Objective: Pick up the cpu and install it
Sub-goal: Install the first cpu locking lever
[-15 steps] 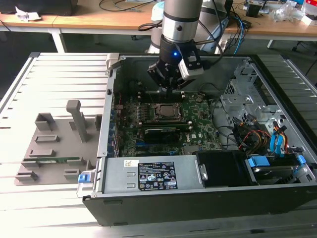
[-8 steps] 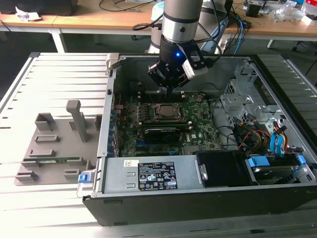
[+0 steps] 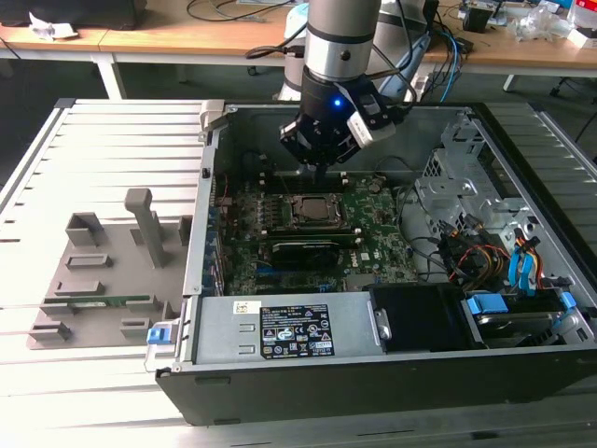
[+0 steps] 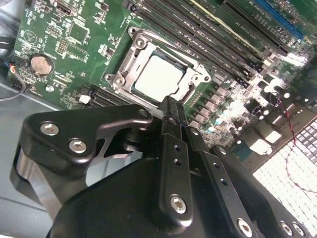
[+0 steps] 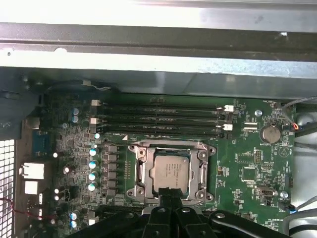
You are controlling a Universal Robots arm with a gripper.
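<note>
While claw (image 4: 170,106) clenched, empty | cpu (image 4: 158,81) seated in socket (image 4: 130,62), just beyond tips

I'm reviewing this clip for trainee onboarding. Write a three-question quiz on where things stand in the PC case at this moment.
1. True or false: the cpu lies inside the metal-framed socket on the motherboard.
2. Multiple choice: the gripper is A) above the grey fixture outside the case, B) just above the socket's edge with its fingers together, C) at the drive bays with the blue cables.
3. Fill in: in the first wrist view, the round coin battery sits on the ____.

Key:
1. True; its silver top shows within the frame in both wrist views.
2. B; the fingers meet and hold nothing.
3. Motherboard.
</note>
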